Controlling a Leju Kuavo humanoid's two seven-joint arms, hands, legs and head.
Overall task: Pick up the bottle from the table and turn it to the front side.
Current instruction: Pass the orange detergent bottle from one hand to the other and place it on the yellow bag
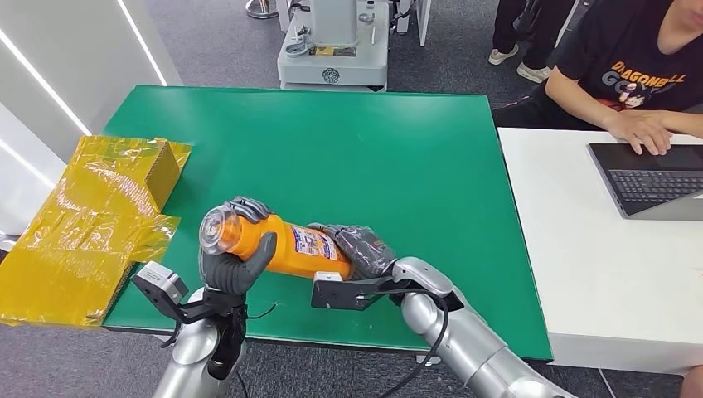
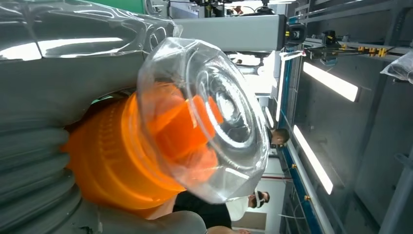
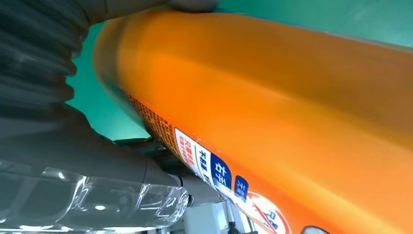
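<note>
Both hands, left hand (image 1: 236, 259) and right hand (image 1: 362, 249), grip bottle (image 1: 286, 242) above green table (image 1: 348, 149) (yellow wrapping (image 1: 91, 215) beside).

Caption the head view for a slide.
Both hands, left hand and right hand, hold an orange plastic bottle sideways above the green table.

A robotics lab or test room: a green desk (image 1: 398, 157) set up as a work area, a white desk (image 1: 597, 274) beside it where a person (image 1: 630, 75) uses a laptop (image 1: 651, 178), and a machine base (image 1: 332, 50) on grey carpet.
</note>
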